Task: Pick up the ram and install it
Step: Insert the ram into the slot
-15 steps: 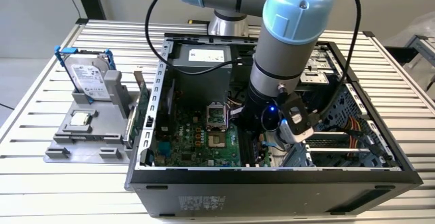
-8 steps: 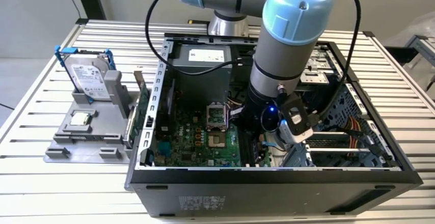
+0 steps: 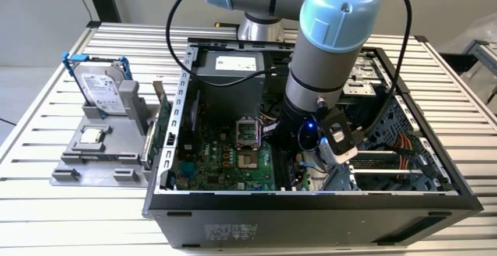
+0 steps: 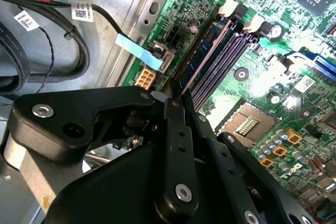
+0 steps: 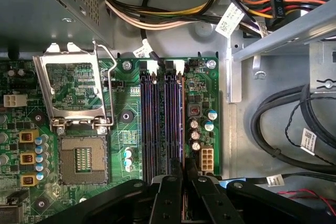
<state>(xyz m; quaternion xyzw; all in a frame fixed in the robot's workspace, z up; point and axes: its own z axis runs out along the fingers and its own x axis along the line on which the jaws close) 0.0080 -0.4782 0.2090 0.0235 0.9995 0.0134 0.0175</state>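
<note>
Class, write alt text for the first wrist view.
The robot's black hand is at the motherboard's memory slots, a ram stick standing in the slot by its tips. Beside them, the processor socket sits empty under its raised metal frame.

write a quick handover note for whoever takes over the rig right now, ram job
Claw: shut on the ram, low inside the computer case.
Ram: standing on edge along the memory slots, in line with the slot nearest the board's edge.
Done: ram is picked up and at the slot.
Left: cannot tell whether it is fully seated; the claw has not yet let go.
</note>
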